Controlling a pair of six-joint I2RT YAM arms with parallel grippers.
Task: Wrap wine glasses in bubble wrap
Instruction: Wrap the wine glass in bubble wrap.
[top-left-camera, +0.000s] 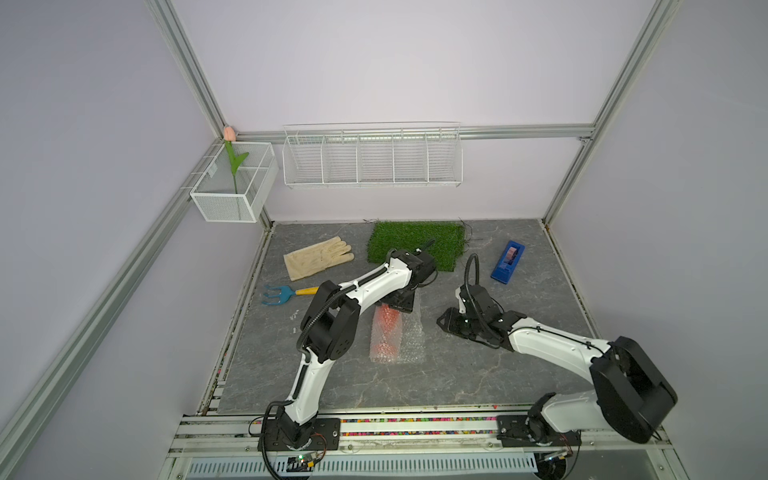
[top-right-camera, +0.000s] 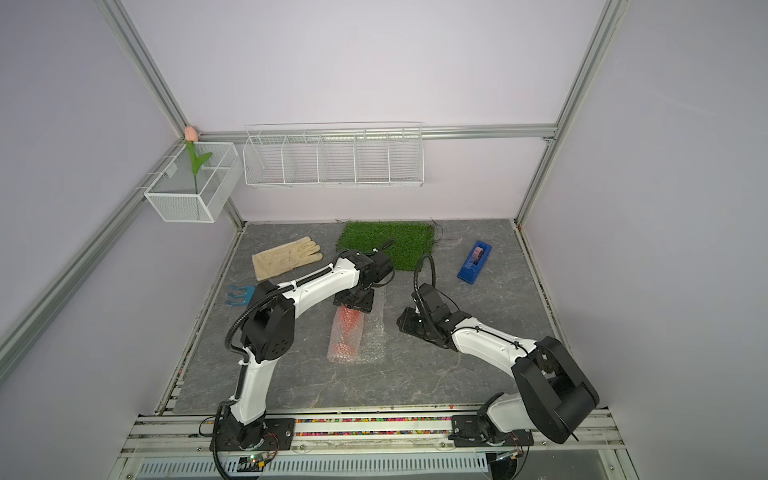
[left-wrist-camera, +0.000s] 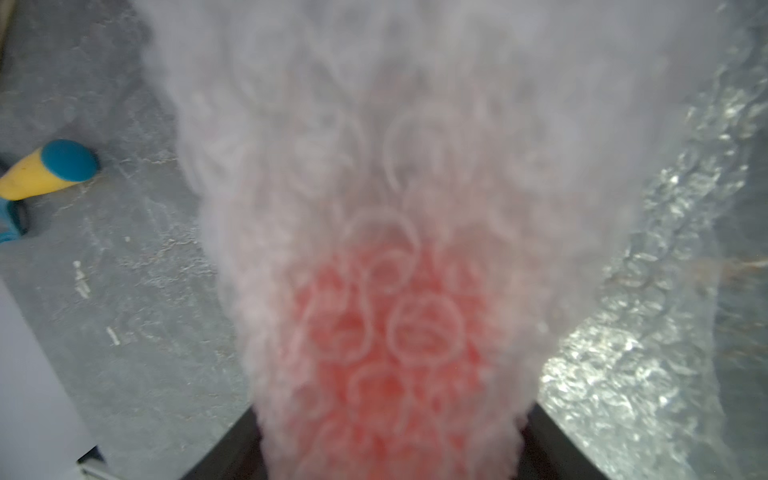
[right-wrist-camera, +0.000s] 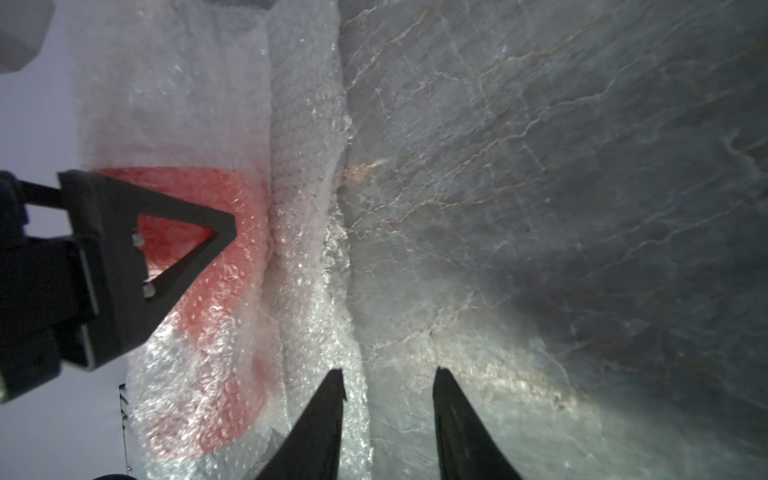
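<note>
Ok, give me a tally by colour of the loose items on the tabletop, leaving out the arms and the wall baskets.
Red: 1, goblet
Clear: 1, bubble wrap
Green: 1, turf mat
Beige: 1, glove
Blue: 2, hand rake with a yellow handle, tape dispenser
Total: 6
</note>
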